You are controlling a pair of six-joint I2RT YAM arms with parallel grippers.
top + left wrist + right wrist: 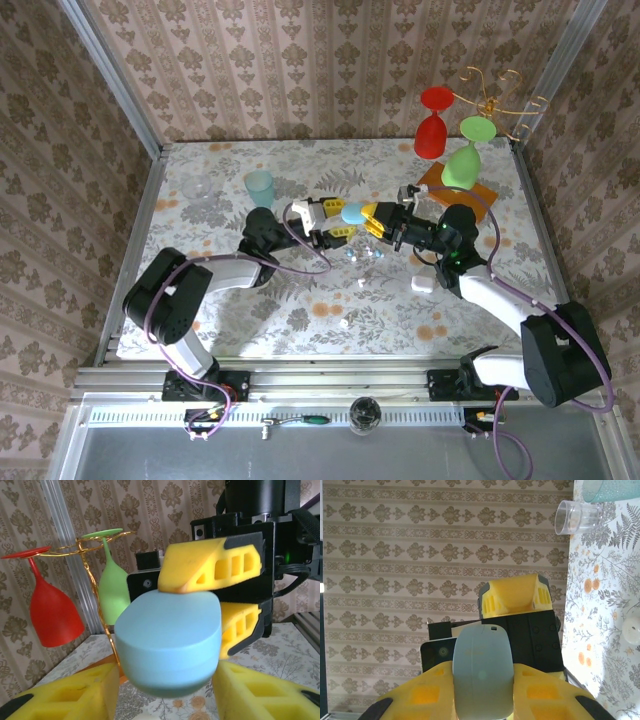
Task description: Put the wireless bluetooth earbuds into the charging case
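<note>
Pale-blue charging case (353, 212) hangs mid-frame gripped by the right pincer (368, 220), between the left pincer's (338, 220) parted jaws; opening it likely needs a steady counter-grip.

1. Table (300, 310): flat top under a pale cloth printed with ferns and orange flowers.
2. Clear tumbler (197, 188): upright, far left part.
3. Teal cup (259, 187): upright, right of the tumbler and apart from it.
4. Orange board (470, 192): lying flat at the far right, carrying a gold wire stand.
5. Clear glassy bits (362, 253): small cluster, mid-table.
6. Earbuds (362, 284): tiny white pieces, one near the cluster, one closer to the near edge.
7. White case (422, 284): right of centre, apart from the earbuds.
</note>
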